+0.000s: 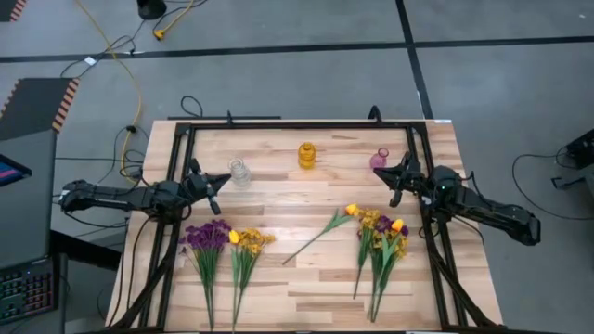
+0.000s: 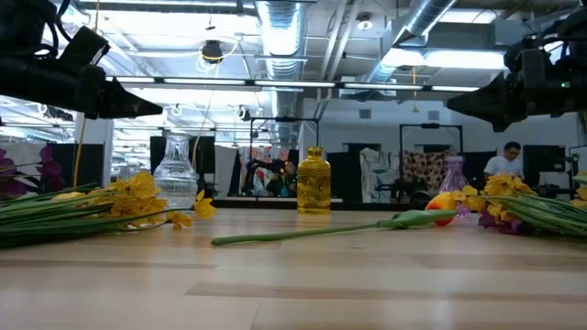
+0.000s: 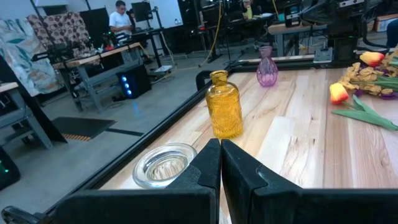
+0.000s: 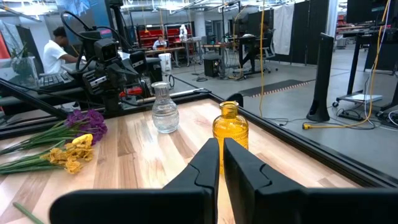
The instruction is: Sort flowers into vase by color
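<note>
Fingers on both arms are pressed together and carrying nothing: the left gripper point(image 1: 223, 180) is hanging above the tabletop point(image 1: 278, 288) beside the clear glass vase point(image 1: 240, 173), and the right gripper point(image 1: 393, 176) is hanging just beside the purple vase point(image 1: 380, 159).

Nearest the front edge, the flowers are all lying flat, so the sorting is looking unstarted. On the left, a purple bunch point(image 1: 207, 236) and a yellow small-blossom bunch point(image 1: 247, 241) are lying side by side, stems running toward the front edge and blooms pointing toward the vases. On the right, a mixed bunch point(image 1: 382, 232) of yellow, purple and orange heads is lying the same way, still needing separating by color. Between the groups, a single orange-yellow tulip point(image 1: 351, 211) is lying on a diagonal, its head pointing toward the back right.

Farther back, the three vases are standing in a row, the yellow vase point(image 1: 306, 155) in the middle, all appearing empty.
</note>
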`<action>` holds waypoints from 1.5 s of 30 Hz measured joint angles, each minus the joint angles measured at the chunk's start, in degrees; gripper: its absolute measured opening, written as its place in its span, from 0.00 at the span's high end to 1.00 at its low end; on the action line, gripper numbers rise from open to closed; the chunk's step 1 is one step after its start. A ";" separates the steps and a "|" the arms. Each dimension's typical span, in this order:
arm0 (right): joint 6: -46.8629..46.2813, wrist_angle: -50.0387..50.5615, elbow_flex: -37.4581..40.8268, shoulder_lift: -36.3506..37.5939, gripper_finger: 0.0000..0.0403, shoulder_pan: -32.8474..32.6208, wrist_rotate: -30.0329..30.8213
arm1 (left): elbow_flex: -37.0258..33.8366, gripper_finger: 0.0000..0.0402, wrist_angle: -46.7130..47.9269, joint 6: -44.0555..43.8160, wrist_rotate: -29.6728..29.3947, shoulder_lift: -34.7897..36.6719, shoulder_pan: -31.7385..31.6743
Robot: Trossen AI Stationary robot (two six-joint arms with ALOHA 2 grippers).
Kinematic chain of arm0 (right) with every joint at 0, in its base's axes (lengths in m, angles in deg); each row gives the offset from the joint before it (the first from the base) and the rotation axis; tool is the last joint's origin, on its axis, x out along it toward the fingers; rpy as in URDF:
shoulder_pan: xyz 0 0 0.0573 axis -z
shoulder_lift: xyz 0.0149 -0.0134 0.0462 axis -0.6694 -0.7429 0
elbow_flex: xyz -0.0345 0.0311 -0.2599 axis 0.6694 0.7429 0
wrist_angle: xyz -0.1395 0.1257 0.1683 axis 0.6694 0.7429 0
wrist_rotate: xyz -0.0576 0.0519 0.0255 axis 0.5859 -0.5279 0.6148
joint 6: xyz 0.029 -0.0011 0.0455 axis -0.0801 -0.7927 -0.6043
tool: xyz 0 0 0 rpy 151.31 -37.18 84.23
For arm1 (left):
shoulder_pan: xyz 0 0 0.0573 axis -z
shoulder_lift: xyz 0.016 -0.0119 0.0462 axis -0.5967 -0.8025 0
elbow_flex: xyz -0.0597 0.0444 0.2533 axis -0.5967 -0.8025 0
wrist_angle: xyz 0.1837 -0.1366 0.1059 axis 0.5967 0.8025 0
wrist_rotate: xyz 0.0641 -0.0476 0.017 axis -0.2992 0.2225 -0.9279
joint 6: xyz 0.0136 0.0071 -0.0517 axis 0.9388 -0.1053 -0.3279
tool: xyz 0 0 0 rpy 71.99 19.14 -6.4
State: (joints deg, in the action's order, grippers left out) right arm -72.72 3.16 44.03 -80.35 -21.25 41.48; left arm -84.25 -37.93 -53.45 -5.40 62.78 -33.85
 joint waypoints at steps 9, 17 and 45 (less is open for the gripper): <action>0.02 -0.06 0.00 0.00 0.87 -0.02 -0.02 | 0.00 1.00 0.00 0.00 0.00 0.00 -0.02; 0.00 -0.46 0.00 0.01 0.87 0.00 -0.02 | 0.02 1.00 0.00 0.00 -0.02 0.00 -0.02; -13.02 -3.05 0.00 0.00 0.31 0.00 3.61 | 0.02 1.00 -0.02 0.00 0.00 -0.02 0.00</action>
State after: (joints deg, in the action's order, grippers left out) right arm -85.74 0.11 44.03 -80.35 -21.25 45.08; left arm -84.24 -37.95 -53.45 -5.40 62.76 -33.85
